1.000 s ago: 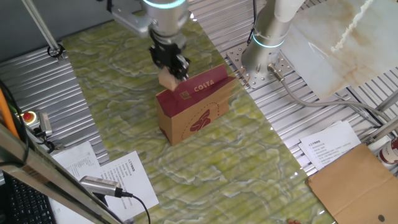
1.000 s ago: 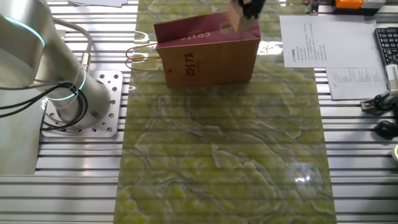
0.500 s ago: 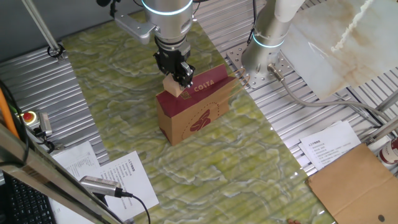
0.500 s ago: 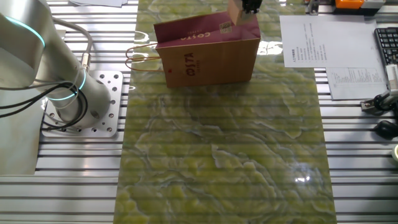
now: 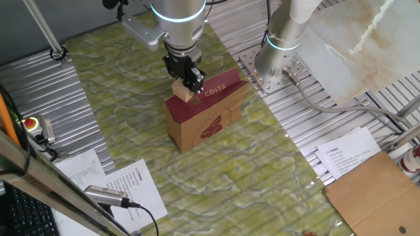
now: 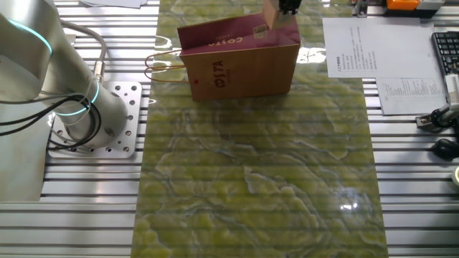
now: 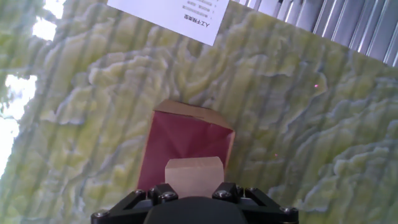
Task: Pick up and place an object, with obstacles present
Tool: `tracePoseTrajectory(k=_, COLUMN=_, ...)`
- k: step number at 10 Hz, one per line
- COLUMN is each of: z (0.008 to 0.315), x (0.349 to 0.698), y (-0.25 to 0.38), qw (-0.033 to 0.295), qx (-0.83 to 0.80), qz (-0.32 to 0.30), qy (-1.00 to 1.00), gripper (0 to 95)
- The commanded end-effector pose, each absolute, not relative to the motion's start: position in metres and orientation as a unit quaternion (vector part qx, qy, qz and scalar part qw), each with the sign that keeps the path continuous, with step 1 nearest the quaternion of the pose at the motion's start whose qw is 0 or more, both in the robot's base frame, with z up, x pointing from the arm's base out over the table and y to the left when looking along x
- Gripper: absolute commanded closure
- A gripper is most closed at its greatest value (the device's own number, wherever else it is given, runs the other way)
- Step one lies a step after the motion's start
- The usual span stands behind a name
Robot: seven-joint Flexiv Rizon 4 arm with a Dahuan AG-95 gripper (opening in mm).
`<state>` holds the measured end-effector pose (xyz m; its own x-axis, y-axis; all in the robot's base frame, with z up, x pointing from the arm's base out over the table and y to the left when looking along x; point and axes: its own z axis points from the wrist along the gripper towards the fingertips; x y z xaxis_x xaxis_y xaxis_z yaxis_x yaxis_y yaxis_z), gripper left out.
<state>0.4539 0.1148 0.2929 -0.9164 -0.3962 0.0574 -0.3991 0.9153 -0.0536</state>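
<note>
My gripper is shut on the small pale tan cube and holds it in the air just above the near end of the upright brown COSTA carton. In the other fixed view the cube hangs under the gripper at the carton's far right top edge. In the hand view the cube sits between my fingers, over the carton's dark red top.
Green marbled mat covers the table. Printed sheets lie front left and another at right beside a flat cardboard sheet. The arm base stands behind the carton. Paper lies beyond the carton.
The gripper with the cube moved a little right and down toward the carton's top a second ago; over the last half second it has hardly moved.
</note>
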Motion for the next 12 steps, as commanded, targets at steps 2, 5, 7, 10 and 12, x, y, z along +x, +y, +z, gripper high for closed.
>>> tracePoseTrajectory(k=2, z=0.29, x=0.453, y=0.13, qw=0.011, qx=0.218, qz=0.002, qy=-0.976, gripper=95.0)
tracePoseTrajectory(k=5, z=0.29, x=0.449, y=0.176, qw=0.018, qx=0.162, qz=-0.006, qy=-0.987, gripper=95.0)
tracePoseTrajectory(k=7, z=0.287, x=0.442, y=0.203, qw=0.02, qx=0.135, qz=-0.006, qy=-0.991, gripper=95.0)
tracePoseTrajectory(k=10, z=0.28, x=0.437, y=0.225, qw=0.023, qx=0.12, qz=-0.005, qy=-0.992, gripper=95.0)
tracePoseTrajectory(k=12, z=0.279, x=0.437, y=0.225, qw=0.025, qx=0.119, qz=-0.005, qy=-0.993, gripper=95.0)
